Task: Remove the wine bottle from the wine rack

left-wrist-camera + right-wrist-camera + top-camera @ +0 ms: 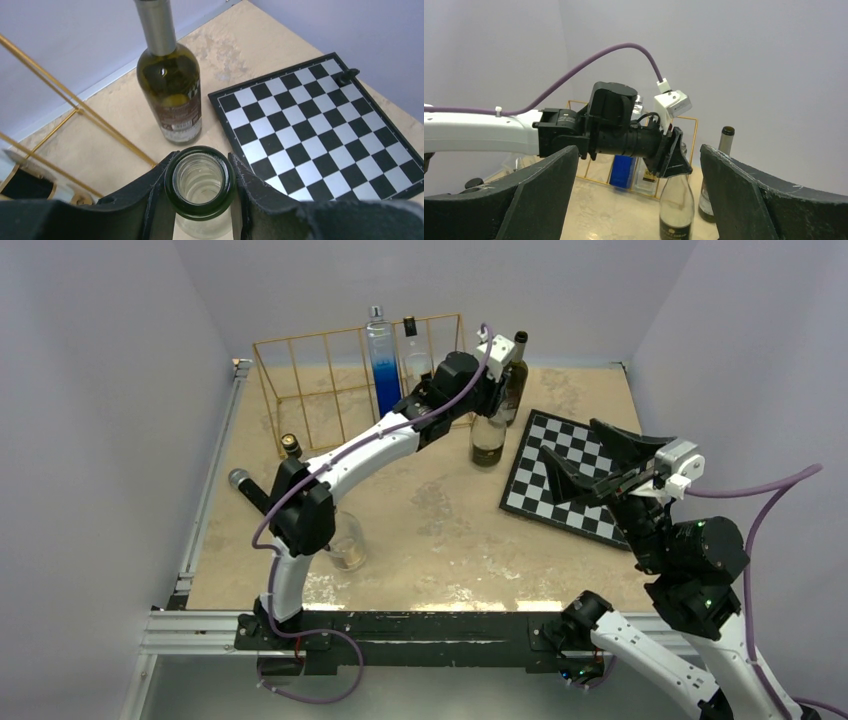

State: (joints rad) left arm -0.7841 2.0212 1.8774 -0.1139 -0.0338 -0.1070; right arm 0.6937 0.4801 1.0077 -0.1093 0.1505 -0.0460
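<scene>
My left gripper (pixel 492 392) is shut on the neck of a clear wine bottle (pixel 488 440) with a dark label. The bottle is upright, just outside the right end of the gold wire wine rack (pixel 330 380), by the chessboard's left corner. In the left wrist view both fingers press the bottle's open mouth (pixel 200 180). I cannot tell whether its base touches the table. My right gripper (pixel 566 435) is open and empty over the chessboard, facing the bottle (pixel 676 205).
A blue bottle (pixel 381 365) and a clear black-capped bottle (pixel 413 350) stand in the rack. A dark green bottle (pixel 515 380) stands just behind the held one. The chessboard (pixel 570 475) lies to the right. A glass (pixel 347 540) and a lying microphone (pixel 255 490) are near the left arm.
</scene>
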